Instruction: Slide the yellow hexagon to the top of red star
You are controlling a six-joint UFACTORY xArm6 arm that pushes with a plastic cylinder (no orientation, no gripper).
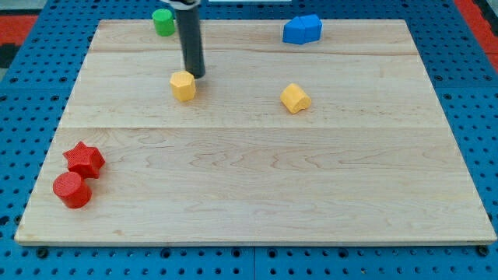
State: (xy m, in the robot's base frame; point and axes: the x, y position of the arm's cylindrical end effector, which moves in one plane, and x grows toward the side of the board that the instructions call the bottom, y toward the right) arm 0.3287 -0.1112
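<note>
Fingers absent: arm ends in dark rod, nothing to open or close. Rod's tip [197, 75] sits upper left of frame, just beside yellow hexagon [184, 85], at its upper-right edge. Red star [84, 159] lies lower left, touching red cylinder [71, 190]. Second yellow block [295, 98] sits centre-right, blue block [302, 29] and green block [163, 22] along top edge. Judged step: push starting. Next move: drive hexagon down-left, stopping just above star.
</note>
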